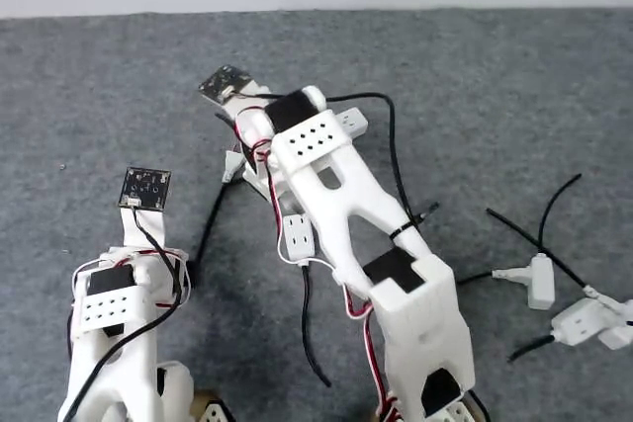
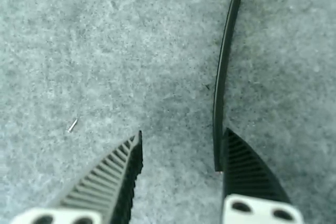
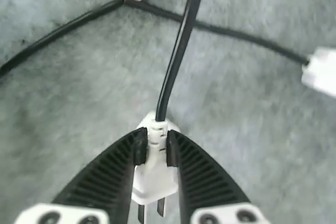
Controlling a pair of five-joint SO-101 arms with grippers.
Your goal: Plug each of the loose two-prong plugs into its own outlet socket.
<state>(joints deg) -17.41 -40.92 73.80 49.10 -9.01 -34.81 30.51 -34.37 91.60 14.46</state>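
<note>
The grey carpeted table (image 1: 495, 96) is crossed by the right arm (image 1: 346, 205), stretched towards its far side, while the left arm (image 1: 114, 313) is held low at the near edge. A black cable (image 2: 223, 77) is seen just beside the left gripper (image 2: 182, 136), whose jaws are spread with nothing between them. White outlet sockets lie loose: a near socket (image 1: 297, 236) is tucked just beside the right forearm, a far socket (image 1: 351, 124) sits by that arm's wrist, and the outlying sockets (image 1: 584, 321) are found well apart on its outer side. The two-prong plug (image 3: 152, 177) is clamped by its narrow ribbed neck in the right gripper (image 3: 155, 139), above the carpet, with its prongs turned back towards the wrist and its cord (image 3: 178, 51) led away forward. The plug is judged light, rigid and smooth, so it may pivot in the grip. The springy cord is likely to tug it off line. The thin prongs could be bent by a skewed push. A hold on the moulded body is best, with the prongs left free. The crossing cords, and a socket likely to slide when pressed, are judged the main obstacles.
</note>
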